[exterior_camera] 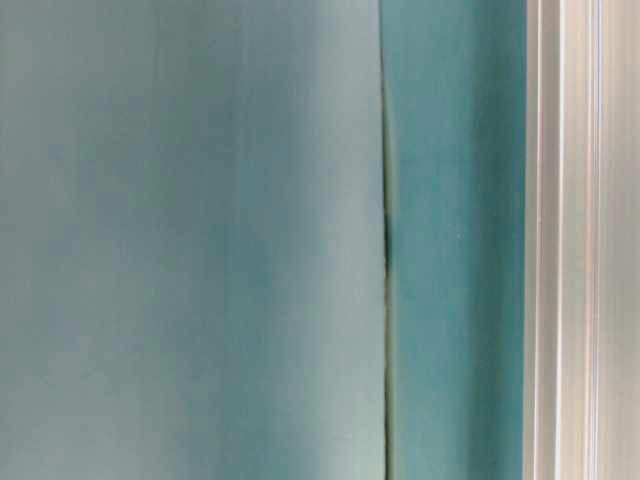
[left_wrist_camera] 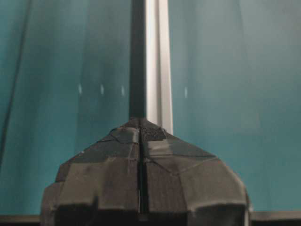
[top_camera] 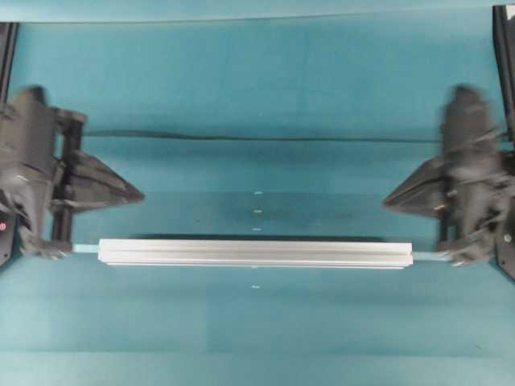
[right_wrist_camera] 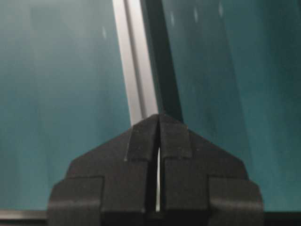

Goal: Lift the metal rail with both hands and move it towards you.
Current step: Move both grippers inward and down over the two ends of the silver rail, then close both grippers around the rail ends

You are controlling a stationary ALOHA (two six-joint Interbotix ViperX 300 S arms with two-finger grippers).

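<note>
The metal rail lies flat and crosswise on the teal mat, silver with lengthwise grooves. My left gripper is shut with nothing in it, its tip pointing inward, behind the rail's left end and apart from it. My right gripper mirrors it behind the right end, shut and holding nothing. In the left wrist view the closed fingers fill the bottom, and the rail runs away beyond the gripper. The right wrist view shows the rail past the shut gripper. At table level the rail fills the right edge.
A thin pale-green tape strip pokes out past both rail ends. A dark seam crosses the mat behind the grippers. Small white marks dot the mat's middle. Black frame posts stand at the far corners.
</note>
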